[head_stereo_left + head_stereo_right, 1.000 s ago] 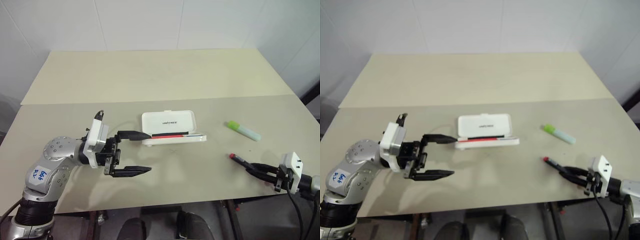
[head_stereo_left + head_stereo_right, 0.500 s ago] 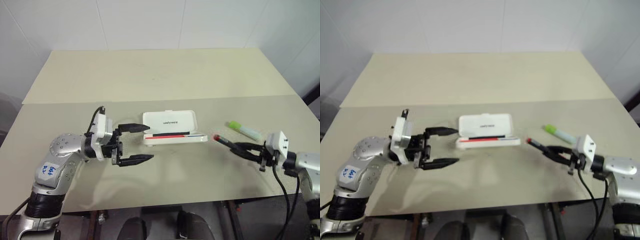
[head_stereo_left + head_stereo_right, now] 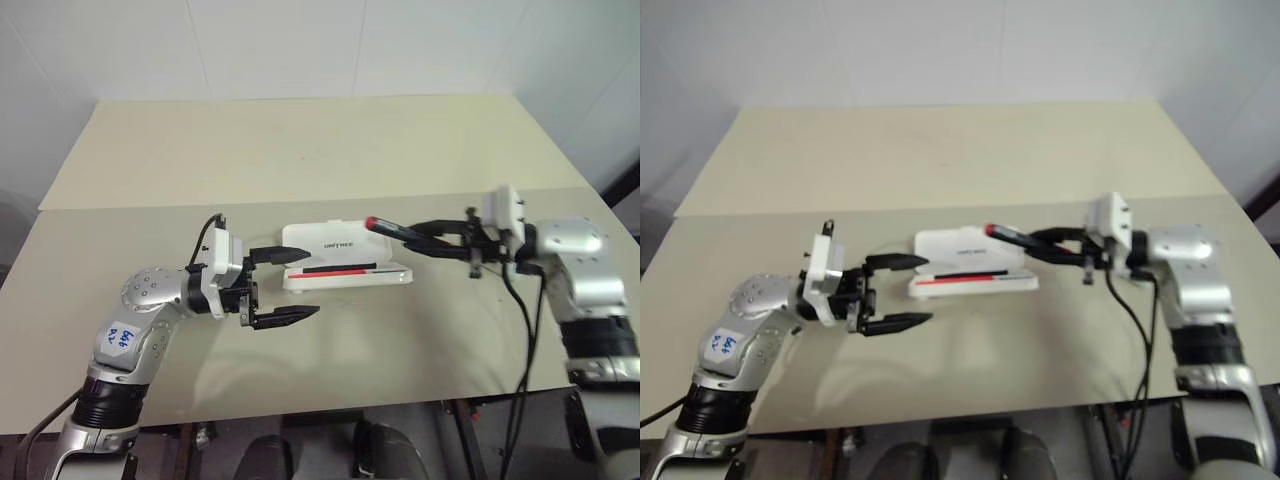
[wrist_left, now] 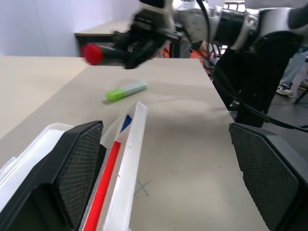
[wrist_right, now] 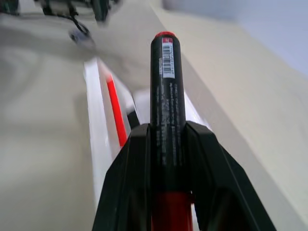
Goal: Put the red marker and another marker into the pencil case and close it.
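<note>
A beige table [image 3: 300, 150] with a seam across it stands against white tiled walls [image 3: 280, 45].

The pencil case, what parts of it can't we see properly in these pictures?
- Pencil case: in the head views the red marker, held in the right hand, covers its far right corner.
- Left wrist view: the left hand's finger hides its near end.
- Right wrist view: the marker and fingers cover its middle; the rest is blurred.

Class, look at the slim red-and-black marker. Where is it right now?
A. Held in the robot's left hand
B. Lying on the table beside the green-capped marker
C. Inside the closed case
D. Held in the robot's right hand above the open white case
D: the right hand is shut on the slim red-and-black marker, carried over the open white plastic pencil case.
</note>
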